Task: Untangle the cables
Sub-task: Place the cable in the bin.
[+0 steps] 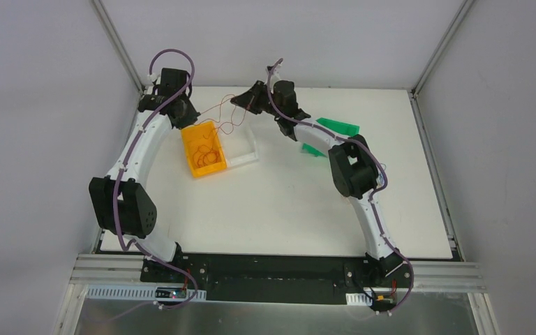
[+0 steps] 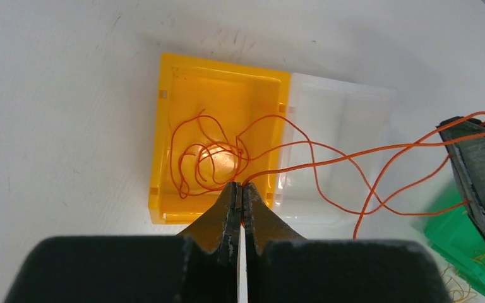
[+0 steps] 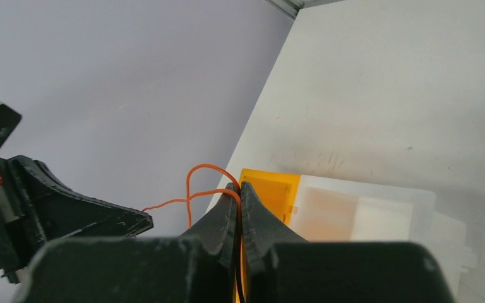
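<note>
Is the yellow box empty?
No, loops of orange wire lie coiled inside the yellow box.

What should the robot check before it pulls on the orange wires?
1. Left claw shut on a wire: ok.
2. Right claw shut on a wire: ok, a loop sticks out of its tips.
3. Both claws on the same strand: cannot tell.
4. Strands between the claws uncrossed: not ok, they cross over the white bin.
5. Curls in the yellow bin loose: not ok, they overlap in a bunch.
6. Wire clear of the bin edges: cannot tell.
</note>
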{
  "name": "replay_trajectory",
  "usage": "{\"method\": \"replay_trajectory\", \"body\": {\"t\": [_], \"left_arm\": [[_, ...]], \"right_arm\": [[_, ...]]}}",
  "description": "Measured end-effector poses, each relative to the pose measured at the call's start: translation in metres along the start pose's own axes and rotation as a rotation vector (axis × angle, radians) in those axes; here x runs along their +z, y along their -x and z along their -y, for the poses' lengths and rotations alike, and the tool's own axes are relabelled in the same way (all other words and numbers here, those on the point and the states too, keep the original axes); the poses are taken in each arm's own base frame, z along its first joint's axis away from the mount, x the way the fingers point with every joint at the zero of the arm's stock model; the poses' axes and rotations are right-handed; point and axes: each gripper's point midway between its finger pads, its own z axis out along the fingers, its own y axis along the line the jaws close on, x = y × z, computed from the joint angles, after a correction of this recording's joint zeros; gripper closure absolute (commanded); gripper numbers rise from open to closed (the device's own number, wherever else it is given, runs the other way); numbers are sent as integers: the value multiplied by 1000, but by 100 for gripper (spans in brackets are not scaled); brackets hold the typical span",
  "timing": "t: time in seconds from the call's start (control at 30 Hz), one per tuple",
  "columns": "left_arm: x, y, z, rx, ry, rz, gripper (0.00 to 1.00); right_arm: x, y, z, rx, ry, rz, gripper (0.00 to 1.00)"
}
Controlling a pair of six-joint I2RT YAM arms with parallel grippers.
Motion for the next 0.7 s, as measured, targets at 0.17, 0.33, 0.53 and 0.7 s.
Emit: {"method": "replay_trajectory", "body": {"t": [0.17, 0.33, 0.53, 0.7], "left_arm": [[8, -6, 1, 7, 10, -14, 100], [25, -8, -14, 26, 99, -3, 100], [48, -11, -38, 82, 240, 8, 100], [70, -27, -51, 133, 311, -34, 100]], "right_arm": [[-5, 11, -22, -18, 49, 22, 100], [-2, -6, -29, -49, 50, -14, 100], [18, -50, -67, -119, 79, -86, 100], [37, -82, -92, -160, 96, -111, 100]]}}
